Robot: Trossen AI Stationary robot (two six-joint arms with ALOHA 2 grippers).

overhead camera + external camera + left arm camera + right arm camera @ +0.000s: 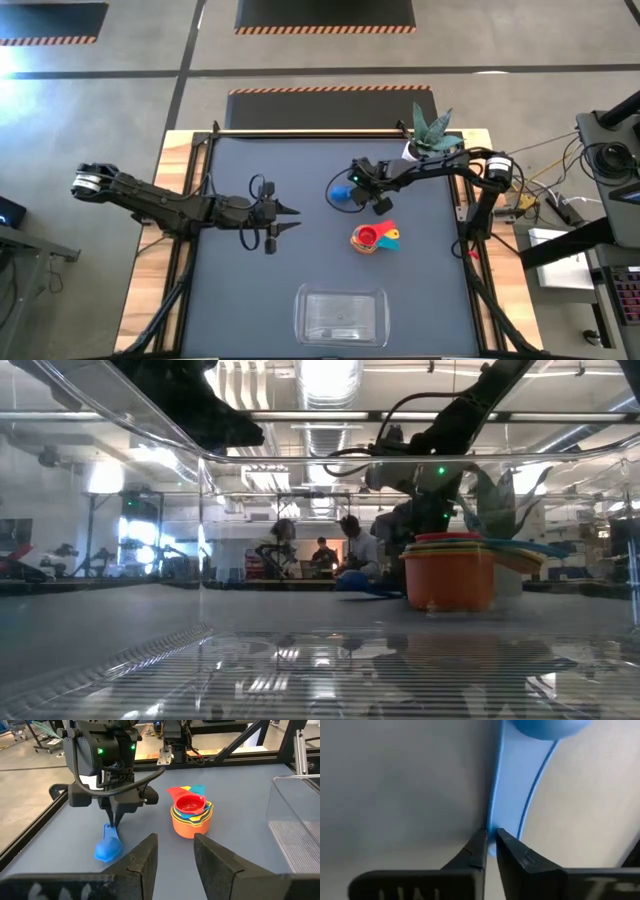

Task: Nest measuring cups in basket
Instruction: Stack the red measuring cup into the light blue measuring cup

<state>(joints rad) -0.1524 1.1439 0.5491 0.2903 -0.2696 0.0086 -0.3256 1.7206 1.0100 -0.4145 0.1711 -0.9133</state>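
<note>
Right claw (490,837) pinches the small blue plastic scoop's flat handle (512,795), seemingly to lift it toward the orange-based nested stack (374,239); left claw (290,219) waits spread.

My right arm reaches from the table's far right corner inward, wrist bent down, and my right gripper (491,840) has its fingers pinched nearly together near the tabletop. My left arm stretches in from the left, level above the mat, with my left gripper (287,220) spread open, holding nothing.
</note>
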